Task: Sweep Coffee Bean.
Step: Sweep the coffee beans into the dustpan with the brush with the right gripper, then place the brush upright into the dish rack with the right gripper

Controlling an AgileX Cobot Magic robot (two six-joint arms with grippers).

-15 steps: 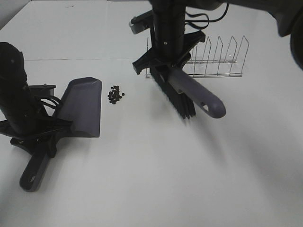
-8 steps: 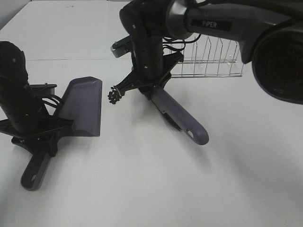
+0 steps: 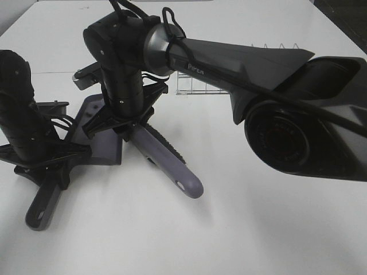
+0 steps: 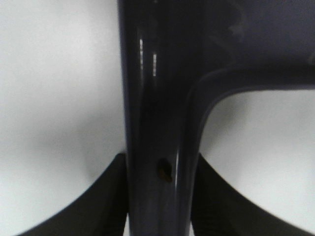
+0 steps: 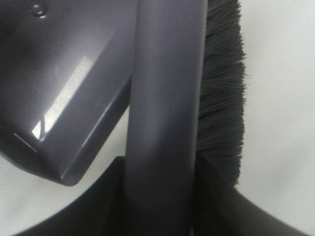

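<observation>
My left gripper (image 3: 49, 165) is shut on the handle (image 3: 40, 209) of the grey-purple dustpan (image 3: 97, 150), which lies flat at the left. In the left wrist view that handle (image 4: 157, 113) runs between the dark fingers (image 4: 106, 196). Reaching across from the right, my right gripper (image 3: 129, 123) is shut on the brush (image 3: 172, 163). Its black bristles (image 3: 170, 146) are down at the pan's open side. The right wrist view shows the brush handle (image 5: 165, 98), the bristles (image 5: 221, 88) and the pan (image 5: 64, 83) close beside them. A few coffee beans show in the pan.
A wire rack (image 3: 198, 91) stands at the back, mostly covered by the right arm's long link (image 3: 246, 57). That arm's large base housing (image 3: 298, 132) fills the right side of the exterior view. White tabletop (image 3: 172, 235) stretches along the front.
The right arm has swung left with the brush, from beside the rack, over the spot where the beans lay, up to the dustpan. A few beans are visible in the pan. The left arm has stayed put.
</observation>
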